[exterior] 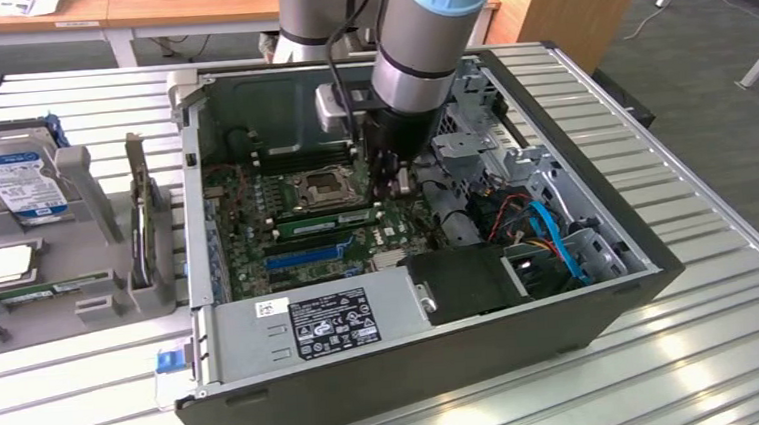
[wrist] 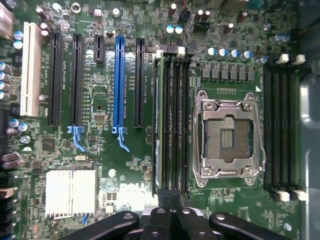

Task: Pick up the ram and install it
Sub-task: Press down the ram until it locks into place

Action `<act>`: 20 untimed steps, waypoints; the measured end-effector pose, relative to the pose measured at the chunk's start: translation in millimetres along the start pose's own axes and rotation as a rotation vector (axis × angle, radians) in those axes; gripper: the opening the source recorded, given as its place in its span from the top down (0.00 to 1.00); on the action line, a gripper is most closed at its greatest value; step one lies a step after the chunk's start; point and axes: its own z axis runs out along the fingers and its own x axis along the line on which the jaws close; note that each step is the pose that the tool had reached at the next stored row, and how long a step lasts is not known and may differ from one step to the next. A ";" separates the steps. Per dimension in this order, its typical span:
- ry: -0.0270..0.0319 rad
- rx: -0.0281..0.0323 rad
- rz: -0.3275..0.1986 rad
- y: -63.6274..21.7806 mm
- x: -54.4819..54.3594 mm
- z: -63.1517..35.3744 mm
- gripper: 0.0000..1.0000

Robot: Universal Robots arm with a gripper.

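Note:
A long green ram [exterior: 328, 216] stands on edge in a black memory slot just beside the empty processor socket [exterior: 321, 188] inside the open computer case [exterior: 625, 286]. In the wrist view the ram [wrist: 158, 125] fills the outermost slot of the bank next to the socket [wrist: 227, 137]. My gripper [exterior: 389, 196] reaches down into the case at one end of that slot bank. Its black fingers [wrist: 161, 220] are pressed together over the end of the slots, and nothing shows between them. My gripper [wrist: 170, 214] is shut.
A grey tray [exterior: 92, 303] at the exterior view's left holds a hard drive [exterior: 16, 178], a square silver chip [exterior: 6, 264], another green stick [exterior: 40, 292] and an upright card [exterior: 147, 224]. Power supply [exterior: 320, 322], blue cables [exterior: 556, 240] and drive bays crowd the case.

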 end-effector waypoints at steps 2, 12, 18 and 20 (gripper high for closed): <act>0.0000 0.0000 0.000 0.3 -0.9 -6.6 0.90; 0.0001 0.0000 0.000 1.7 -4.2 -33.2 0.90; 0.0005 0.0000 0.000 2.3 -5.7 -44.5 0.90; 0.0005 0.0001 0.000 2.2 -5.7 -44.5 0.90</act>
